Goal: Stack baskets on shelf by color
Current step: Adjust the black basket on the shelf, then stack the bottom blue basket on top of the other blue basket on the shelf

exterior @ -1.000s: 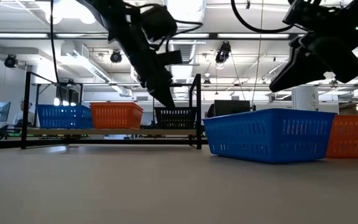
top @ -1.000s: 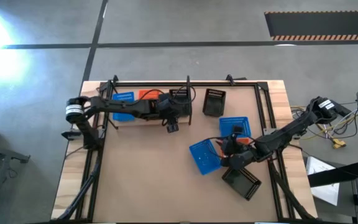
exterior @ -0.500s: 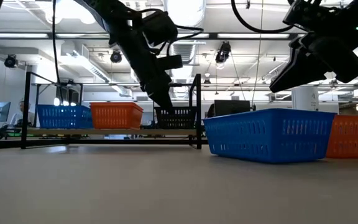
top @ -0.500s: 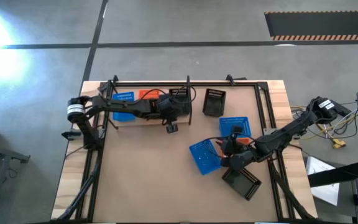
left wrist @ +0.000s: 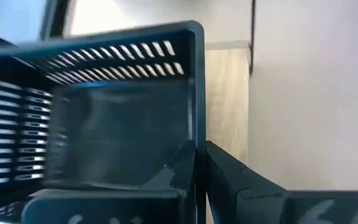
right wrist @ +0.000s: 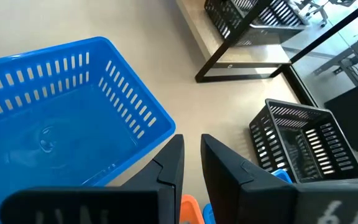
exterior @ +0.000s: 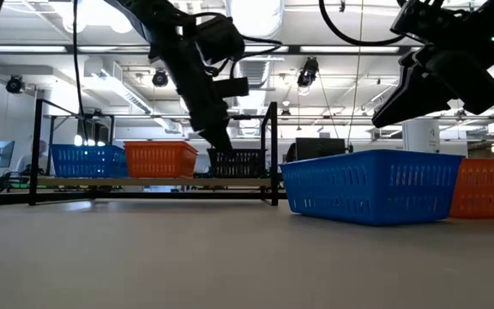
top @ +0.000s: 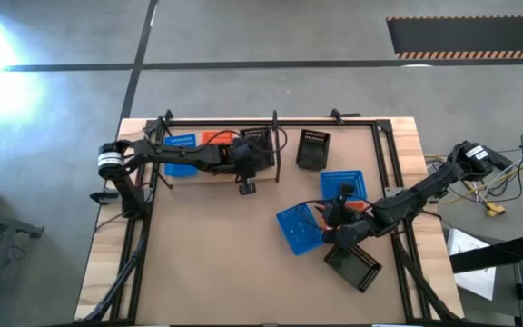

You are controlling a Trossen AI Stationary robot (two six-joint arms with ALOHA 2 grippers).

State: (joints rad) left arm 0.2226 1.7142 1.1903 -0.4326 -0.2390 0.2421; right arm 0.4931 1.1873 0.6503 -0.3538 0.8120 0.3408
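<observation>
On the shelf (top: 209,173) stand a blue basket (top: 180,145), an orange basket (top: 214,138) and a black basket (top: 261,139), side by side. My left gripper (left wrist: 199,155) is shut on the black basket (exterior: 243,163). My right gripper (right wrist: 192,146) hangs over the table's right part, just above a blue basket (right wrist: 61,118). Its fingers are a narrow gap apart with nothing between them. Loose on the table are that blue basket (top: 298,227), another blue one (top: 343,184), two black ones (top: 313,148) (top: 357,265) and an orange one (exterior: 487,187). My left gripper pinches the black basket's near wall (left wrist: 197,124) at its left end, one finger (left wrist: 179,174) inside the basket and one (left wrist: 235,177) outside. The fingers slant down from the table's left and lie along the wall. The basket's bottom rests on the shelf.
Thin black rods (exterior: 273,146) frame the shelf and stand right beside the held basket. Black frame bars (top: 384,163) run along the table's right side. The table's middle and near left are bare board (top: 207,254).
My left gripper has shut on the black basket's near wall and has rolled a little, staying in the same place. The basket has shifted slightly toward the table's left on the shelf. My right arm has kept still.
</observation>
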